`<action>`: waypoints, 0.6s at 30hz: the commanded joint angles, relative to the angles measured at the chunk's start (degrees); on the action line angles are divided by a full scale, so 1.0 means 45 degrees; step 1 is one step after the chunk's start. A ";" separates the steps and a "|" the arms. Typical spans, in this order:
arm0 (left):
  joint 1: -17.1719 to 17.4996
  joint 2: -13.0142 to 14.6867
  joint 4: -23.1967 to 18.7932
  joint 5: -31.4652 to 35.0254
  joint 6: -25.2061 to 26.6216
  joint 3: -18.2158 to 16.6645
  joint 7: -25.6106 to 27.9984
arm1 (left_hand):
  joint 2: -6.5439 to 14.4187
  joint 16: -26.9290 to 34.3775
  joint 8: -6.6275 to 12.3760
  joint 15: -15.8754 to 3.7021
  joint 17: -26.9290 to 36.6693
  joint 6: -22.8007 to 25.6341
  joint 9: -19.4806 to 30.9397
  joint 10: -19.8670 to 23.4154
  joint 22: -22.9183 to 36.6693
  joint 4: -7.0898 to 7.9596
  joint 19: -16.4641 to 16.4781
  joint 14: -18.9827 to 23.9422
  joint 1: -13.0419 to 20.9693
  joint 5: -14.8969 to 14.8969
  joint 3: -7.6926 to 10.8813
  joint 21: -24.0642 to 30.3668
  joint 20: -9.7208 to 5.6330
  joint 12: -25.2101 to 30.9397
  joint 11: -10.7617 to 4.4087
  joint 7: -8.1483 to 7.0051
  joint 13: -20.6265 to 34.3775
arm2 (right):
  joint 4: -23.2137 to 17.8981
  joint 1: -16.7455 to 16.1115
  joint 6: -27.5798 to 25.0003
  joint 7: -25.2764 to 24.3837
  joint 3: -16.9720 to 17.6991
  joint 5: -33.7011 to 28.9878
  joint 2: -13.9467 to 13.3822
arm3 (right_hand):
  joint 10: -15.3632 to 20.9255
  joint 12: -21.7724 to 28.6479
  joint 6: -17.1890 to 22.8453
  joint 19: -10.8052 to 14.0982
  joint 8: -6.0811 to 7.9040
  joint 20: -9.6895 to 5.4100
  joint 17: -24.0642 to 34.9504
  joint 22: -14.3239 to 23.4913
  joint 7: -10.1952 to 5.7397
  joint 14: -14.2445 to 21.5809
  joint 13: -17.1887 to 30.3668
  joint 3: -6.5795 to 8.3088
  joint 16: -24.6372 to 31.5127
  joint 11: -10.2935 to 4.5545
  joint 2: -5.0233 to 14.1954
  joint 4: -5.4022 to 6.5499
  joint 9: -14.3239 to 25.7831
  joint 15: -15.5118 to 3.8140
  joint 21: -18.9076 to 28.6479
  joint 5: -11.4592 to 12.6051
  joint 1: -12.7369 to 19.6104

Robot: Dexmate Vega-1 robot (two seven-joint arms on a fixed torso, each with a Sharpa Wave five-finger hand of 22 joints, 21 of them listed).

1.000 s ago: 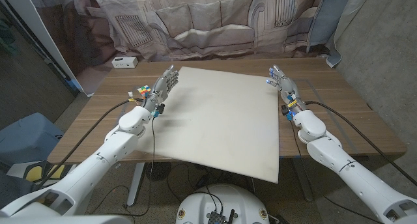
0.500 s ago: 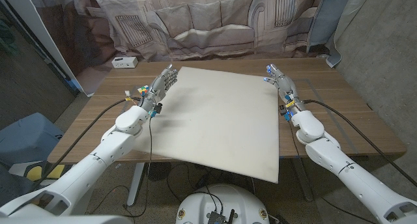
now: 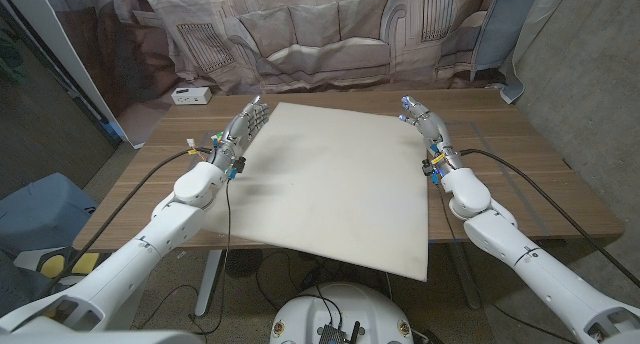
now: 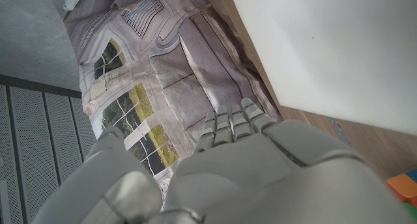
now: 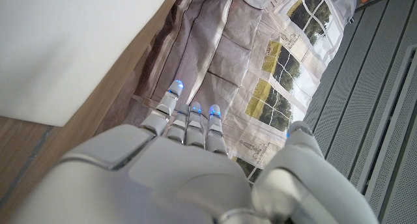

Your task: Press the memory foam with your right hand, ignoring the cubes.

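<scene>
A large cream sheet of memory foam (image 3: 335, 179) covers the middle of the wooden table (image 3: 520, 184), its near edge hanging over the front. My right hand (image 3: 425, 124) hovers by the foam's far right corner, fingers straight and apart, holding nothing. My left hand (image 3: 243, 129) is at the foam's far left edge, fingers also extended and empty. Coloured cubes (image 3: 212, 142) lie just left of the left hand. The foam's corner (image 5: 58, 48) and my right hand's back (image 5: 176, 165) appear in the right wrist view; the left wrist view has foam (image 4: 339, 48) beyond my left hand (image 4: 241, 165).
A small white box (image 3: 190, 95) sits at the table's far left corner. A printed curtain (image 3: 330, 34) hangs behind the table. Cables run along both arms. An orange and blue cube (image 4: 404, 185) edges into the left wrist view. Bare wood lies right of the foam.
Both hands have moved slightly to the left and up, staying beside the foam's far corners. The foam is unchanged.
</scene>
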 commanded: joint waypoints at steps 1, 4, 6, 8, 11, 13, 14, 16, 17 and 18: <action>-0.0032 -0.0042 0.0313 -0.0004 -0.0427 -0.0098 -0.0186 | 0.0047 0.0046 0.0030 -0.0018 0.0020 0.0094 0.0039 0.0131 0.0039 -0.0106 0.0107 0.0104 0.0078 -0.0019 0.0008 -0.0012 0.0016 0.0032 0.0008 -0.0001 0.0019 | -0.0846 -0.0212 -0.0398 -0.0985 -0.0075 -0.1659 -0.0204 | 0.0026 -0.0002 0.0115 0.0078 0.0051 -0.0106 -0.0007 0.0021 -0.0072 0.0031 -0.0002 0.0041 -0.0030 -0.0101 0.0029 -0.0115 0.0048 -0.0108 -0.0050 0.0030 0.0136; -0.0075 -0.0019 0.0372 0.0007 -0.0481 -0.0087 -0.0285 | 0.0052 0.0033 0.0031 -0.0016 0.0020 0.0133 0.0039 0.0167 0.0039 -0.0116 0.0107 0.0106 0.0086 -0.0021 0.0008 -0.0024 0.0020 0.0038 0.0005 -0.0001 0.0018 | -0.1094 -0.0254 -0.0566 -0.1149 -0.0085 -0.2037 -0.0301 | 0.0014 -0.0018 -0.0039 0.0094 -0.0025 -0.0121 -0.0027 0.0022 -0.0094 0.0024 -0.0011 0.0038 -0.0043 -0.0134 0.0039 -0.0134 0.0049 -0.0122 -0.0095 0.0035 0.0149; -0.0096 -0.0041 0.0411 -0.0069 -0.0530 -0.0098 -0.0378 | 0.0055 0.0027 0.0031 -0.0019 0.0020 0.0156 0.0040 0.0190 0.0038 -0.0122 0.0108 0.0113 0.0091 -0.0022 0.0009 -0.0031 0.0016 0.0041 0.0021 0.0009 0.0018 | -0.1178 -0.0264 -0.0588 -0.1213 -0.0094 -0.2203 -0.0327 | 0.0011 -0.0027 -0.0158 0.0113 -0.0081 -0.0126 -0.0042 0.0022 -0.0141 0.0034 -0.0017 0.0036 -0.0047 -0.0162 0.0043 -0.0148 0.0048 -0.0133 -0.0127 0.0039 0.0159; -0.0133 -0.0142 0.0541 -0.0371 -0.0696 -0.0135 -0.0690 | 0.0058 0.0026 0.0027 -0.0024 0.0020 0.0163 0.0040 0.0199 0.0038 -0.0127 0.0101 0.0128 0.0095 -0.0023 0.0009 -0.0040 0.0015 0.0040 0.0008 0.0016 0.0017 | -0.1231 -0.0257 -0.0525 -0.1249 -0.0123 -0.2384 -0.0346 | 0.0005 -0.0032 -0.0168 0.0122 -0.0087 -0.0123 -0.0047 0.0022 -0.0152 0.0033 -0.0019 0.0035 -0.0049 -0.0184 0.0047 -0.0152 0.0048 -0.0143 -0.0136 0.0040 0.0162; -0.0183 -0.0180 0.0647 -0.0824 -0.0728 -0.0164 -0.1213 | 0.0066 0.0015 0.0026 -0.0024 0.0020 0.0199 0.0040 0.0237 0.0038 -0.0138 0.0105 0.0136 0.0104 -0.0025 0.0011 -0.0050 0.0014 0.0045 -0.0019 -0.0005 0.0017 | -0.1271 -0.0226 -0.0504 -0.1236 -0.0185 -0.2593 -0.0376 | 0.0014 -0.0034 -0.0220 0.0135 -0.0112 -0.0132 -0.0057 0.0022 -0.0177 0.0038 -0.0023 0.0032 -0.0052 -0.0185 0.0050 -0.0161 0.0048 -0.0180 -0.0159 0.0042 0.0166; -0.0528 -0.0735 0.1513 -0.2663 -0.0934 -0.0256 -0.3404 | 0.0073 0.0018 0.0020 -0.0052 0.0019 0.0216 0.0041 0.0223 0.0037 -0.0148 0.0125 0.0174 0.0113 -0.0028 0.0013 -0.0053 -0.0007 0.0031 -0.0054 -0.0042 0.0016 | -0.1322 -0.0193 -0.0554 -0.1197 -0.0243 -0.2825 -0.0468 | 0.0018 -0.0034 -0.0216 0.0149 -0.0111 -0.0129 -0.0060 0.0022 -0.0180 0.0044 -0.0025 0.0032 -0.0051 -0.0210 0.0052 -0.0165 0.0048 -0.0178 -0.0164 0.0044 0.0169; -0.0681 -0.1063 0.1924 -0.3480 -0.0970 -0.0335 -0.4362 | 0.0074 0.0018 0.0019 -0.0051 0.0019 0.0219 0.0041 0.0219 0.0037 -0.0149 0.0125 0.0179 0.0114 -0.0028 0.0013 -0.0055 -0.0006 0.0028 -0.0055 -0.0044 0.0016 | -0.1298 -0.0168 -0.0497 -0.1162 -0.0269 -0.2877 -0.0483 | 0.0018 -0.0035 -0.0206 0.0155 -0.0109 -0.0132 -0.0064 0.0022 -0.0197 0.0054 -0.0026 0.0035 -0.0049 -0.0214 0.0057 -0.0169 0.0047 -0.0181 -0.0169 0.0045 0.0176; -0.0788 -0.1402 0.2271 -0.4207 -0.0953 -0.0466 -0.5114 | 0.0097 0.0004 0.0062 -0.0039 0.0018 0.0426 0.0043 0.0306 0.0036 -0.0176 0.0135 0.0233 0.0136 -0.0037 0.0019 -0.0081 0.0015 0.0038 -0.0077 0.0003 0.0014 | -0.1132 -0.0098 -0.0229 -0.1182 -0.0312 -0.2984 -0.0423 | 0.0034 -0.0037 -0.0069 0.0187 -0.0060 -0.0127 -0.0090 0.0022 -0.0323 0.0085 -0.0033 0.0062 -0.0051 -0.0250 0.0088 -0.0210 0.0047 -0.0184 -0.0205 0.0059 0.0241; -0.0790 -0.1418 0.2284 -0.4212 -0.0954 -0.0481 -0.5147 | 0.0103 0.0008 0.0064 -0.0045 0.0019 0.0453 0.0043 0.0339 0.0036 -0.0181 0.0139 0.0261 0.0141 -0.0038 0.0021 -0.0086 0.0017 0.0046 -0.0055 -0.0011 0.0014 | -0.1120 -0.0096 -0.0209 -0.1180 -0.0309 -0.2991 -0.0416 | 0.0054 -0.0034 -0.0037 0.0202 -0.0052 -0.0142 -0.0103 0.0022 -0.0345 0.0108 -0.0036 0.0074 -0.0049 -0.0286 0.0097 -0.0232 0.0047 -0.0231 -0.0222 0.0065 0.0273; -0.0685 -0.1371 0.2111 -0.3858 -0.1066 -0.0503 -0.4630 | 0.0112 0.0009 0.0078 -0.0058 0.0018 0.0514 0.0044 0.0355 0.0036 -0.0188 0.0143 0.0286 0.0148 -0.0040 0.0025 -0.0092 0.0016 0.0046 -0.0044 -0.0001 0.0014 | -0.1078 -0.0069 -0.0130 -0.1210 -0.0325 -0.3100 -0.0411 | 0.0123 -0.0014 0.0051 0.0227 -0.0025 -0.0150 -0.0124 0.0022 -0.0366 0.0145 -0.0041 0.0091 -0.0045 -0.0385 0.0108 -0.0268 0.0046 -0.0275 -0.0251 0.0072 0.0324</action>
